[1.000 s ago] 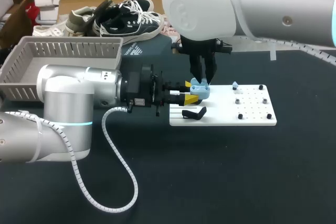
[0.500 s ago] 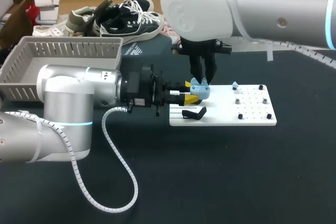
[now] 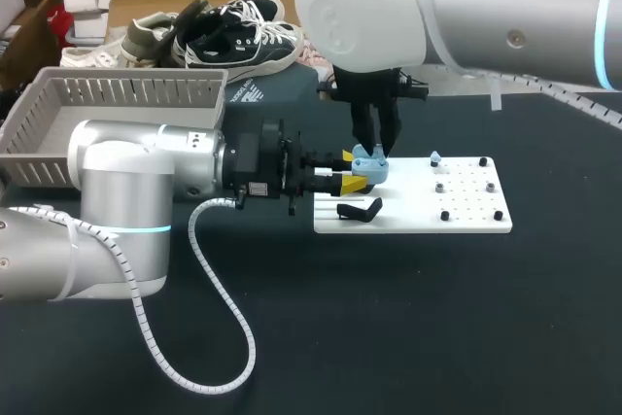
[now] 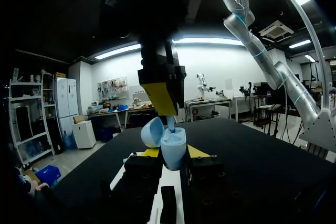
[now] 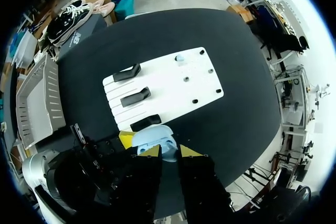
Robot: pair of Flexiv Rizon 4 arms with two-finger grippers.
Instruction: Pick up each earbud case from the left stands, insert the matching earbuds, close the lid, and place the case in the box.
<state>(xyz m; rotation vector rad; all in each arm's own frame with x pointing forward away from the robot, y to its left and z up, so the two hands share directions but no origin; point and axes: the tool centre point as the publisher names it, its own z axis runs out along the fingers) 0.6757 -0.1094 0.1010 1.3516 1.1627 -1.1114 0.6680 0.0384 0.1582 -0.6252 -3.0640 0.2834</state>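
My left gripper (image 3: 354, 171) comes in level from the left and is shut on a light blue earbud case (image 3: 372, 167) with its lid open, held just over the left end of the white board (image 3: 408, 217). From its own wrist the case (image 4: 173, 149) sits upright between the yellow tips, lid (image 4: 151, 132) tipped back. My right gripper (image 3: 376, 151) points straight down onto the case, shut on a light blue earbud (image 4: 170, 124) whose stem reaches the case's opening. Another blue earbud (image 3: 434, 156) stands on a board peg.
The board (image 5: 173, 83) carries three black stands (image 5: 135, 96) and several small pegs. A grey basket (image 3: 126, 94) sits at the table's far left, behind my left arm. Shoes (image 3: 233, 36) lie at the back edge.
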